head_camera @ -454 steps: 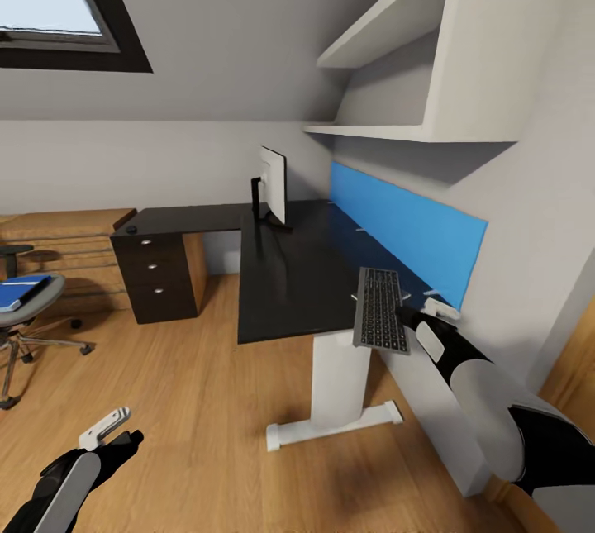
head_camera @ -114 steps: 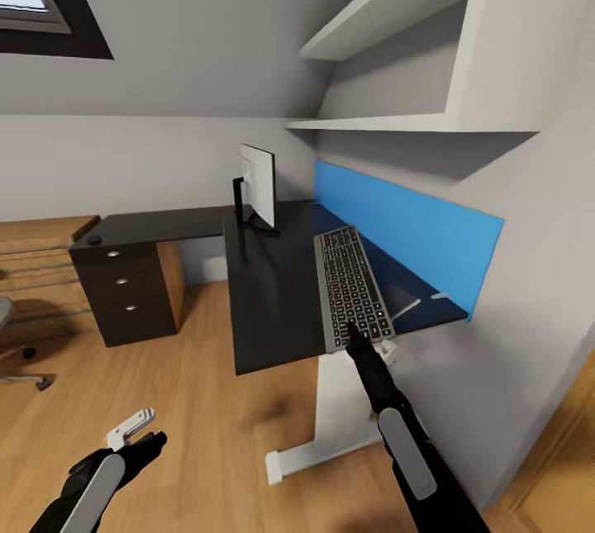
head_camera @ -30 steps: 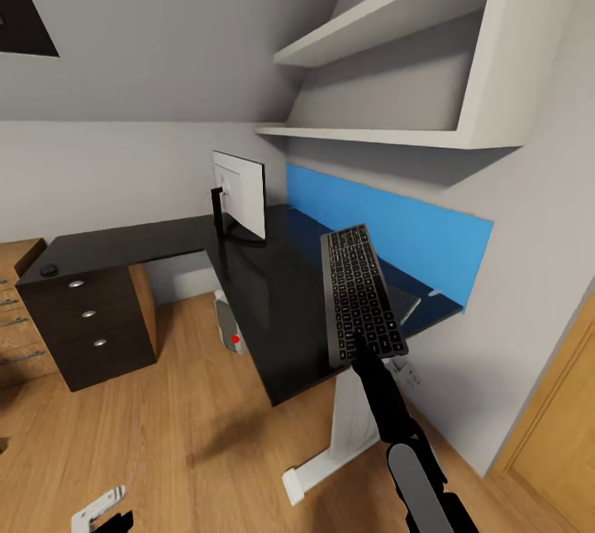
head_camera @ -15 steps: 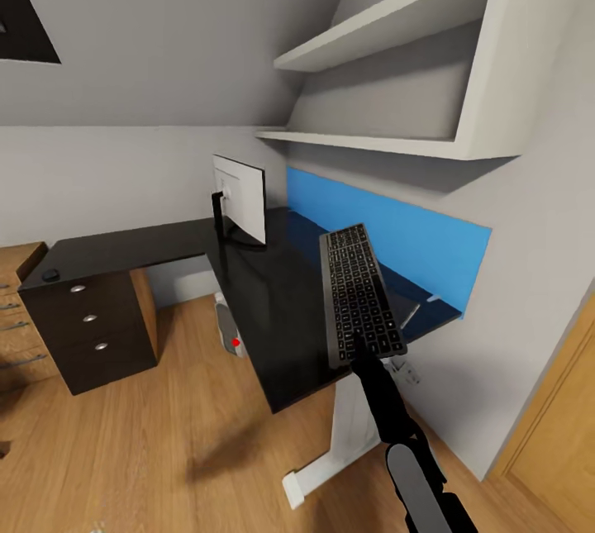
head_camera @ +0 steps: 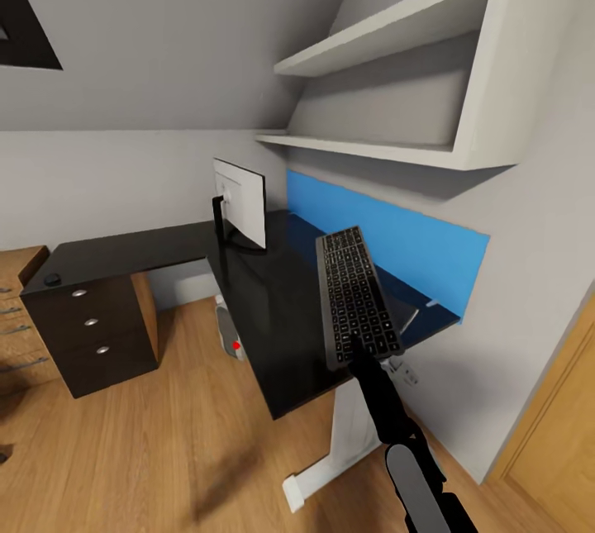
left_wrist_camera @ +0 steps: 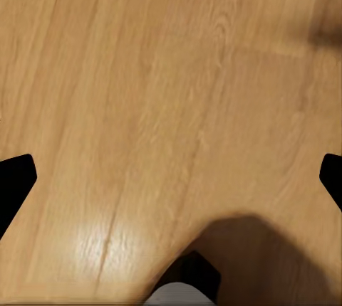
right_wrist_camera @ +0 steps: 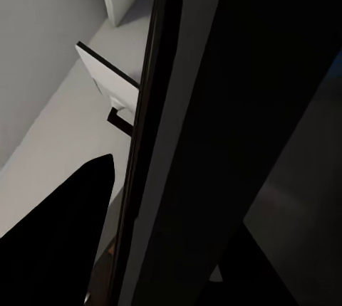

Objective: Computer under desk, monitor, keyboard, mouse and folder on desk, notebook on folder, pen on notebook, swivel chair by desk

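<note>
Presently, seen from the head camera unless noted:
Keyboard (head_camera: 356,300): silver-grey frame, black keys; held above the near end of the desk, tilted, far end toward the monitor.
Right gripper (head_camera: 357,351): clamped on the keyboard's near edge; black arm runs down to the bottom of the view.
Desk (head_camera: 273,302): glossy black L-shaped top, white leg, blue back panel (head_camera: 388,240) along the wall, black three-drawer unit (head_camera: 91,335) under the left wing.
Monitor (head_camera: 241,202): upright on the desk near the inner corner, white back showing; also in the right wrist view (right_wrist_camera: 107,82).
Computer (head_camera: 230,334): light grey case with red dot, on the floor under the desk.
Small dark object (head_camera: 53,278): on the desk's far left corner; too small to identify.
Left gripper (left_wrist_camera: 171,178): fingers spread wide over bare wood floor (left_wrist_camera: 171,92), holding nothing.
Shelves (head_camera: 397,87): white, on the wall above the desk.
</note>
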Robot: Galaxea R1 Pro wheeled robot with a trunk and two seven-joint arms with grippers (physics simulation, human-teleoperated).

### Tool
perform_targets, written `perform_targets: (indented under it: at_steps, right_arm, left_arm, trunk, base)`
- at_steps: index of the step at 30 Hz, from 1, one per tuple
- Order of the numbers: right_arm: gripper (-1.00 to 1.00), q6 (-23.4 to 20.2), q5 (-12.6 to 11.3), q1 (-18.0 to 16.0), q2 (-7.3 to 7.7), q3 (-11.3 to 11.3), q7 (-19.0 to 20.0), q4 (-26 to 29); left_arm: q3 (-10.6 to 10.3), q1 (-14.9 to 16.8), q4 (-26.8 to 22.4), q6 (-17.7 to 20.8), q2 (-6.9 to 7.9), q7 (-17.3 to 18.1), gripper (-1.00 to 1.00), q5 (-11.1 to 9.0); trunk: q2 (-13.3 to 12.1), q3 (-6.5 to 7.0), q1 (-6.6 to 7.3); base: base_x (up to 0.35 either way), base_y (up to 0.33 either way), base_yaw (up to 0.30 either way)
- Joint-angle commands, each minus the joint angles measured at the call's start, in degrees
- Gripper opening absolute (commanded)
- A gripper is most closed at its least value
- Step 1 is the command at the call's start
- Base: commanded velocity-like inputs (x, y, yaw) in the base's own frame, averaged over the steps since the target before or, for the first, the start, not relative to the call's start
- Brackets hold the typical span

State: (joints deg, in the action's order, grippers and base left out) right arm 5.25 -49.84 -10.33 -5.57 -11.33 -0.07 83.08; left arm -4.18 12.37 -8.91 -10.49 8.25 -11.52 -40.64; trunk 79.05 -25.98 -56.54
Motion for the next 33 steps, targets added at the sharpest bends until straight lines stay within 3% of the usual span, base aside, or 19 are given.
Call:
perform_targets:
  at_steps: [1, 7, 15, 24, 33]
  right_arm:
    - [-1.0, 0.28, -0.62, -0.04, 0.02, -0.09, -0.02, -0.01]
    - [-1.0, 0.21, -0.61, -0.04, 0.03, -0.02, -0.02, -0.03]
    - [-1.0, 0.12, -0.61, -0.04, 0.18, -0.01, 0.15, 0.14]
    - [-1.0, 0.03, -0.61, -0.04, 0.45, -0.07, 0.12, 0.15]
    - [-1.0, -1.32, -0.55, -0.04, 0.47, 0.01, 0.07, 0.14]
  left_arm:
    - [-0.44, 0.02, -0.04, -0.07, 0.02, -0.26, 1.0, -0.39]
    - [-0.21, 0.02, -0.12, -0.77, 0.0, -0.02, 1.0, -0.57]
    - [-0.16, 0.02, -0.14, -6.86, -0.59, 0.0, 1.0, -0.26]
    - [-0.19, 0.02, -0.07, -9.4, -1.03, 0.0, 1.0, -0.15]
    - [-0.21, 0.02, -0.08, -10.19, -1.24, 0.0, 1.0, -0.13]
  trunk:
    - [-0.38, 0.12, 0.23]
    - [-2.79, 1.2, 1.55]
    - [-6.0, 2.64, 3.3]
    - [-6.0, 2.64, 3.3]
    - [-6.0, 2.64, 3.3]
  base:
    - [0.0, 0.0, 0.0]
    - [0.0, 0.0, 0.0]
    - [0.0, 0.0, 0.0]
    - [0.0, 0.019, 0.0]
    - [0.051, 0.263, 0.0]
